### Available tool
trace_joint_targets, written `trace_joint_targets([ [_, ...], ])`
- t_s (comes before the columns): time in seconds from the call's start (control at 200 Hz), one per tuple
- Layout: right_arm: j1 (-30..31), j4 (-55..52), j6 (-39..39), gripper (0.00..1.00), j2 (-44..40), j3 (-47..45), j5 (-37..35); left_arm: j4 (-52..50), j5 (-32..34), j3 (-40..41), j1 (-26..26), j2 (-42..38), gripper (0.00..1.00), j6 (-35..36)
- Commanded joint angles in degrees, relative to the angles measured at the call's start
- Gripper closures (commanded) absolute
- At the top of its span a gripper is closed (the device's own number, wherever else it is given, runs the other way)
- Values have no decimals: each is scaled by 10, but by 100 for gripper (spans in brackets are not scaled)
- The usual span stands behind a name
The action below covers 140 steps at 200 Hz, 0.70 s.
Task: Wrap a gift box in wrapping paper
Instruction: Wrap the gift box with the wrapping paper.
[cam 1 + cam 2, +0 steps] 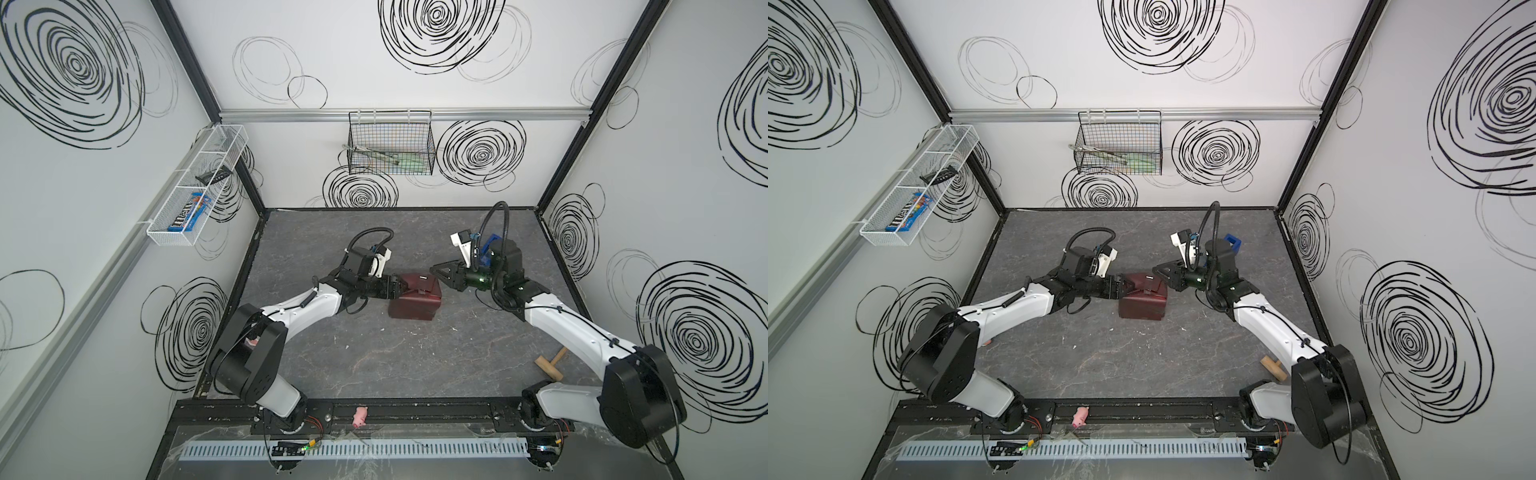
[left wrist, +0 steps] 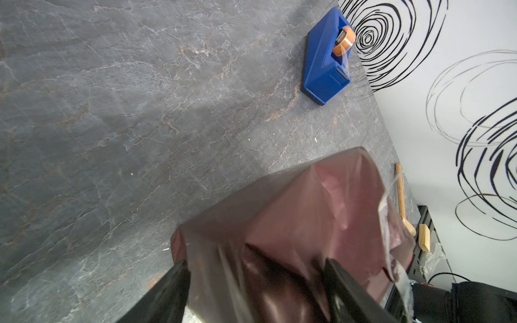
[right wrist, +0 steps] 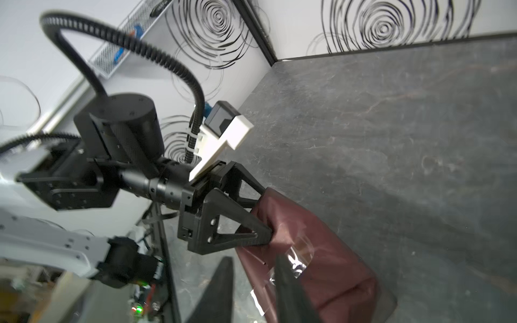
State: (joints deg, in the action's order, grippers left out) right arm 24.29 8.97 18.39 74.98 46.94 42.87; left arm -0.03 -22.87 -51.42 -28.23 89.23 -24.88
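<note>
Maroon wrapping paper [image 1: 415, 300] covers the gift box completely, so the box shows only as the blocky shape beneath it. The parcel stands about mid-table [image 1: 374, 357], between the two grippers. How its underside and far folds lie cannot be made out. A strip of clear tape [image 2: 391, 218] hangs loose off one edge of the paper, and its lower end is cut off by the left wrist frame. The blue tape dispenser [image 2: 321, 64] is plain in the left wrist view, close to the right wall, but in both top views the right arm [image 1: 557, 320] hides most of it. A wooden mallet [image 1: 550, 365] lies near that wall, well apart from the parcel.

At the parcel's left end, the left gripper [image 1: 400, 286] has its jaws spread wide, with both fingertips [image 3: 260, 237] against the paper. The paper reaches out past them in the left wrist view, and that end of the parcel sits between them.

The right gripper [image 1: 434, 268] sits just beside the parcel's far right corner. Its own wrist view is blurred in places. There, its fingers [image 3: 288, 288] stand a little apart with table showing between them. One finger crosses in front of the taped edge of the paper, but whether it touches cannot be told. Nothing can be seen gripped between them.
</note>
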Motion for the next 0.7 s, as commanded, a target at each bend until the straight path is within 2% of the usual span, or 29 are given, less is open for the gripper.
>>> trace_joint_targets([
  [0.0, 21, -40, -33, 86, 27, 23, 58, -80, 30, 23, -1, 15, 22, 15],
  [0.285, 32, -33, -34, 89, 78, 27, 43, -82, 29, 19, -1, 16, 22, 17],
  [0.695, 31, -91, -30, 89, 169, 98, -48, -81, 29, 20, 0, 16, 22, 16],
])
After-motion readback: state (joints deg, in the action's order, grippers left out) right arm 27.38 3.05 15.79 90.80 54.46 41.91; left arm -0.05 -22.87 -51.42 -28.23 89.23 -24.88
